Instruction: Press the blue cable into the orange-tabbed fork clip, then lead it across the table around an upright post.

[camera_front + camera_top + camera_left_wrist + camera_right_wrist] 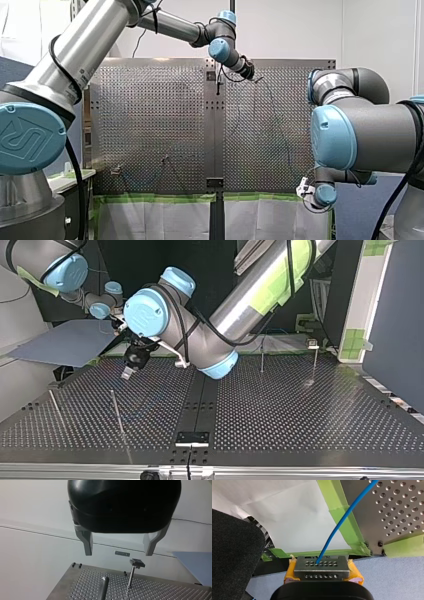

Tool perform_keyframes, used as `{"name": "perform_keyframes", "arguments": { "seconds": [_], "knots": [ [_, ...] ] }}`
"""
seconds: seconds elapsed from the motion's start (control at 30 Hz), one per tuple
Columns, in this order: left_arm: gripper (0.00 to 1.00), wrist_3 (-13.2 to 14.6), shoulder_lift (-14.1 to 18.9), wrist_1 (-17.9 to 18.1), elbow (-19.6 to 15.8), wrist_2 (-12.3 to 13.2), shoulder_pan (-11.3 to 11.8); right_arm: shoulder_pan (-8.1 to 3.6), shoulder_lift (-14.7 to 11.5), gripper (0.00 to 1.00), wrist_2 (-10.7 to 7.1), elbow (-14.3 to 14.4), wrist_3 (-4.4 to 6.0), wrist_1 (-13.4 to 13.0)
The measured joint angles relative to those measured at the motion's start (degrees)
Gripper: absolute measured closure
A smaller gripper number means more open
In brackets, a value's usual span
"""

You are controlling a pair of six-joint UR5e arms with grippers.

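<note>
Left gripper (118,554): black body, metal fingers (86,541) wide apart, nothing btwn them. Ahead of it is a perforated table (160,590) w/ two upright posts: round-topped post (103,586) nearer, flat-headed post (131,576) at its 1 o'clock, not touching. Blue panel (197,565) at approx. 3 o'clock from the flat-headed post, beyond the table edge.
</note>
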Motion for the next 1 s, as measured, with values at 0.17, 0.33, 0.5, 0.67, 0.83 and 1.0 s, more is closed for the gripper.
{"name": "perform_keyframes", "arguments": {
  "seconds": [0.17, 0.33, 0.5, 0.67, 0.83, 1.0],
  "knots": [
    [0.01, 0.0, 0.0, 0.0, 0.0, -1.2, -0.2, 0.01, 0.0, 1.00, 0.00, 0.0, 0.00, 0.0],
    [0.01, 0.0, 0.0, 0.1, 0.0, -1.9, -0.3, 0.02, 0.0, 1.00, -0.18, -0.1, 0.00, 0.0],
    [0.01, 0.0, 0.0, 0.2, 0.0, -2.0, -0.3, 0.09, 0.0, 1.00, -0.55, -0.1, 0.00, 0.0],
    [0.01, -0.1, 0.0, 0.2, 0.0, -3.0, -0.4, 0.13, 0.0, 1.00, -0.71, -0.1, 0.00, 0.1],
    [0.01, -0.1, 0.1, 0.3, 0.0, -5.8, -0.5, 0.18, 0.0, 1.00, -0.78, -0.1, -0.01, 0.1],
    [0.01, -1.2, 0.1, 0.4, 0.0, -8.8, -0.5, 0.19, 0.0, 1.00, -0.79, -0.1, 0.00, 0.1]
  ]
}}
